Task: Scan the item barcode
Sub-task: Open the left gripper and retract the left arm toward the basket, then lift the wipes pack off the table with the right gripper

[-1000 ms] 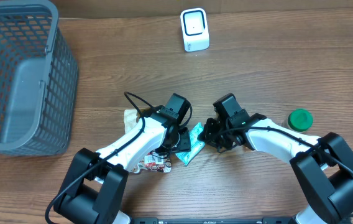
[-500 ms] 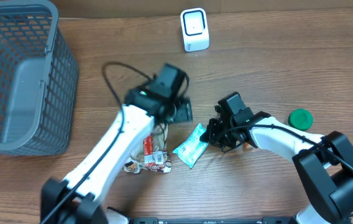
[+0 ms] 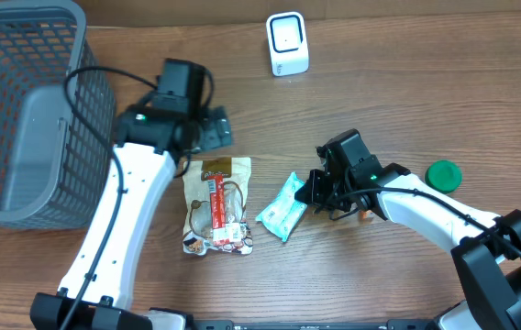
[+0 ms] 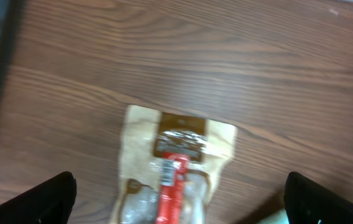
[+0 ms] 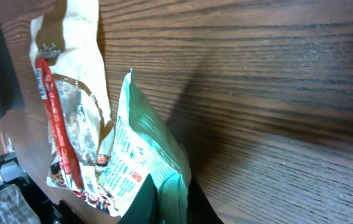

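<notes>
A teal snack packet [image 3: 279, 211] lies near the middle of the table, and my right gripper [image 3: 308, 191] is shut on its right end. In the right wrist view the teal packet [image 5: 140, 155] is pinched between the fingers [image 5: 144, 205], its printed face turned to the left. A brown and clear packet with a red stripe [image 3: 216, 206] lies flat just left of it. My left gripper [image 3: 213, 131] hovers open behind that packet, holding nothing. In the left wrist view the brown packet [image 4: 175, 149] lies below the wide-open left gripper [image 4: 179, 190]. The white scanner [image 3: 287, 43] stands at the back.
A grey mesh basket [image 3: 31, 110] fills the back left corner. A green round lid [image 3: 443, 174] sits at the right, beyond my right arm. The brown packet [image 5: 71, 124] shows beside the teal one in the right wrist view.
My left gripper has pulled away from the packets toward the back left, opening wide as it went. The brown packet is now uncovered. The right gripper keeps its grip on the teal packet.
</notes>
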